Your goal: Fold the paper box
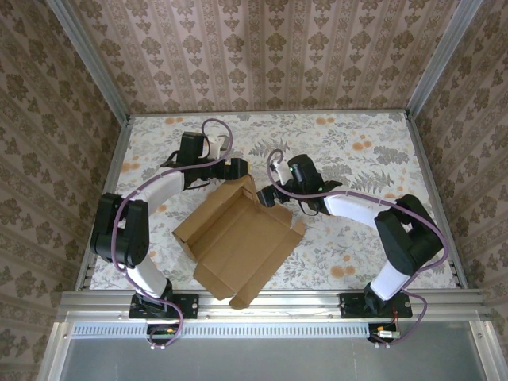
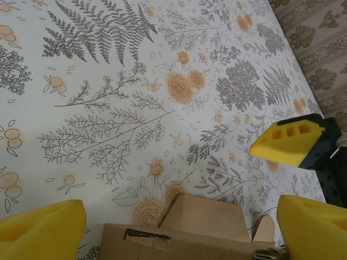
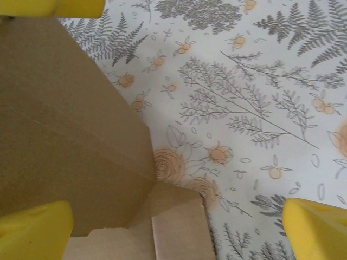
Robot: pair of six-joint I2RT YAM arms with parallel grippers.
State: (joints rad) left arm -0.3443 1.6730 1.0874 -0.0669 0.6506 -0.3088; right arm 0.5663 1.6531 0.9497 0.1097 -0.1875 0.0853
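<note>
Beyond paper box (image 2: 209, 221), possibly right fingers (image 2: 286, 143)

The paper box (image 1: 238, 238) is matt brown cardboard, its cut edge corrugated. The bench (image 1: 357, 151) has a smooth, matt floral-printed cover.

Plain brown paper box (image 1: 238, 242) on a white table (image 1: 357, 151) printed with grey ferns and orange flowers.
</note>
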